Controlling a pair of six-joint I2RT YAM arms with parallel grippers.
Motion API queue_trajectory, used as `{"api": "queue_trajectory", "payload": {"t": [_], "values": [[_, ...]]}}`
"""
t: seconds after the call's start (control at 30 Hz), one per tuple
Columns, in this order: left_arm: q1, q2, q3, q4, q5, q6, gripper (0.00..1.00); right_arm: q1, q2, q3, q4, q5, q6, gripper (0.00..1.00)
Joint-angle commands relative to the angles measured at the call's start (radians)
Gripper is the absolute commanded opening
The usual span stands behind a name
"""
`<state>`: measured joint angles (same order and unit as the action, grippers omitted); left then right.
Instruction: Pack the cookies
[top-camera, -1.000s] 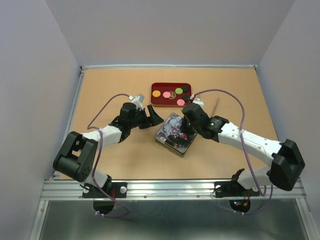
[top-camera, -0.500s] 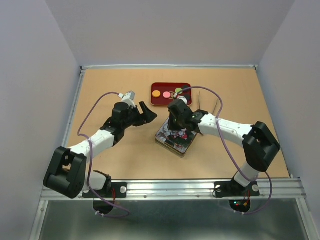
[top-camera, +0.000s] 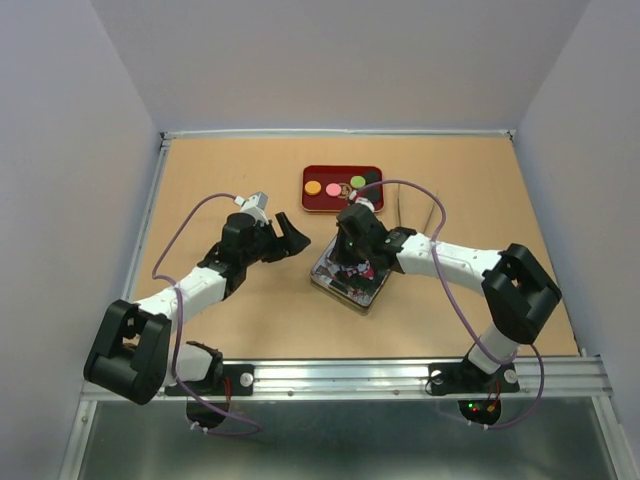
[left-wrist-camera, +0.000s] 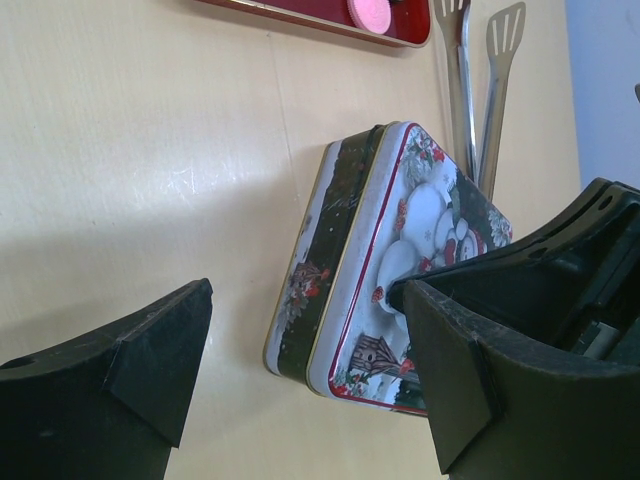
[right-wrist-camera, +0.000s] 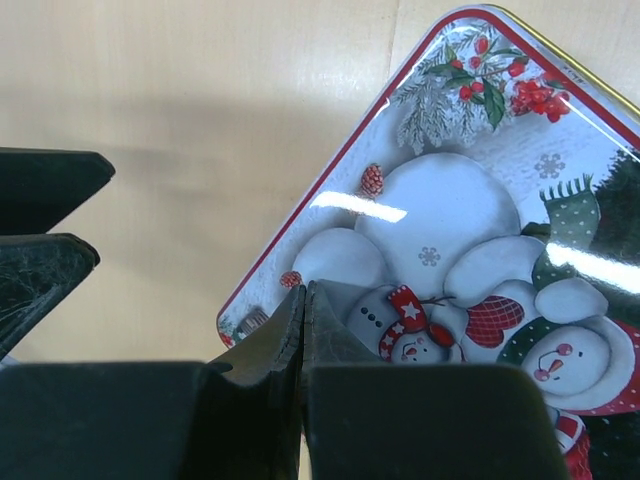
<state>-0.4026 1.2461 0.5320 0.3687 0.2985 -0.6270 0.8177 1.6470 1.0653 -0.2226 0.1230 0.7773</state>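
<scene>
The cookies lie on a red tray (top-camera: 343, 203) at the back: orange (top-camera: 313, 187), pink (top-camera: 333, 189), green (top-camera: 357, 182) and a dark one (top-camera: 372, 178). A closed tin (top-camera: 345, 285) with a snowman lid (right-wrist-camera: 470, 220) sits in front of the tray. My right gripper (top-camera: 350, 248) is shut with nothing in it, its tips (right-wrist-camera: 303, 298) resting over the lid's left part. My left gripper (top-camera: 291, 236) stands open just left of the tin (left-wrist-camera: 350, 250), apart from it and holding nothing. The left wrist view catches one pink cookie (left-wrist-camera: 370, 14) at its top edge.
Metal tongs (left-wrist-camera: 462, 90) lie on the table beyond the tin, right of the tray (left-wrist-camera: 300, 10). In the top view they show as thin dark lines (top-camera: 436, 213). A raised rim runs along the table's left and back edges.
My right gripper has swung left over the tin lid, still shut. My left gripper has drawn back a little to the left, still open.
</scene>
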Motion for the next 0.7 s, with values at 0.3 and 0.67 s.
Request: {"api": "queue_trajectory", "payload": {"t": [0.3,0.67], "values": [[0.004,-0.054,-0.007,0.021,-0.002,0.006,0.88,-0.086,-0.104,0.183,-0.055,0.052,-0.121,0.00],[0.005,-0.031,-0.012,0.032,0.010,0.004,0.88,-0.180,0.025,0.130,-0.041,-0.022,-0.110,0.01]]}}
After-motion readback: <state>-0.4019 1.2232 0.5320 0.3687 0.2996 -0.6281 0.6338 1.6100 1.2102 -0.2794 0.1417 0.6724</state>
